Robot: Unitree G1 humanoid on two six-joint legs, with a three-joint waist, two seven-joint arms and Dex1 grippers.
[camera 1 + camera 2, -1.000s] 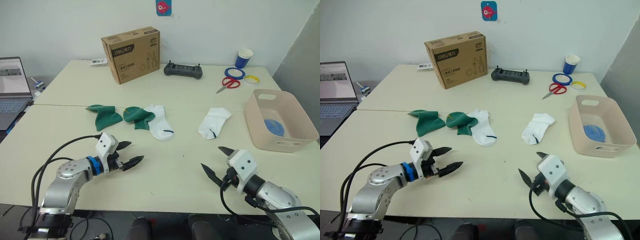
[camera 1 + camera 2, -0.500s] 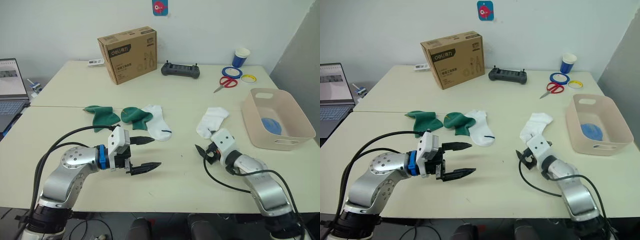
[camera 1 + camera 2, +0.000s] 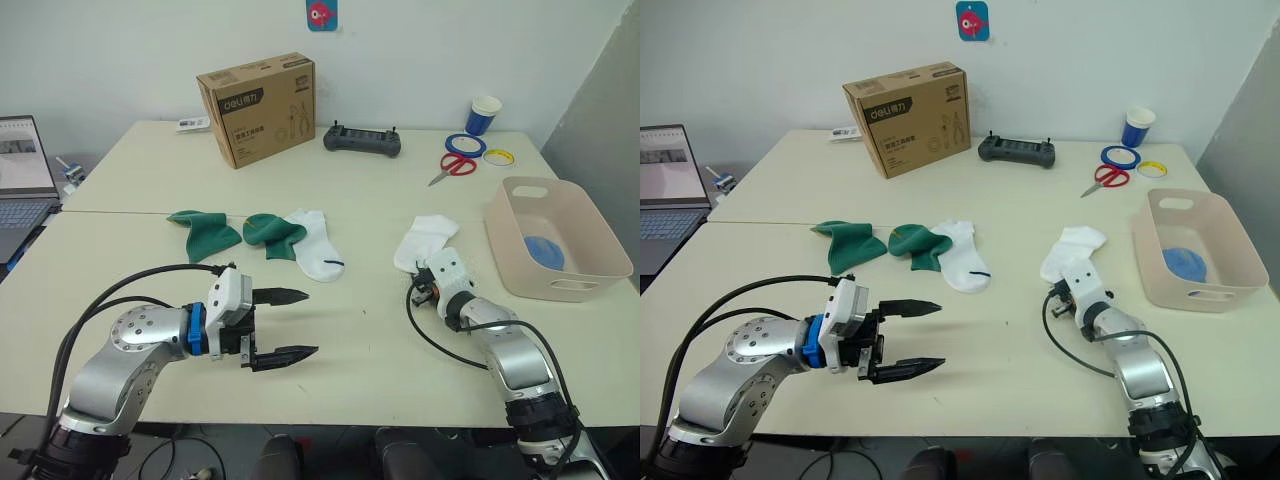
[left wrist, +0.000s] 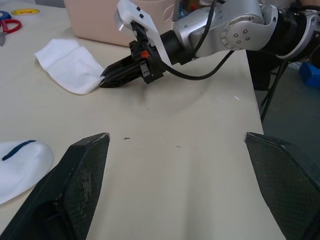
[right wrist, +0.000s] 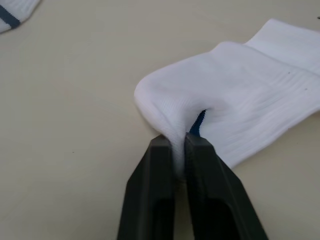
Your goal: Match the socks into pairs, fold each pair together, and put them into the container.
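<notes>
A white sock lies right of centre, and my right gripper is shut on its near end, the fabric pinched between the fingers. A second white sock with a dark mark lies at mid-table next to two dark green socks. The pinkish-beige container stands at the right with a light blue sock inside. My left gripper hovers open and empty near the table's front, short of the middle socks.
At the back stand a brown cardboard box, a black controller, red scissors, tape rolls and a blue cup. A laptop sits at the far left edge.
My right gripper moved forward to the right-hand white sock and shut on its near end. The left gripper rose, moved to the right and stayed open.
</notes>
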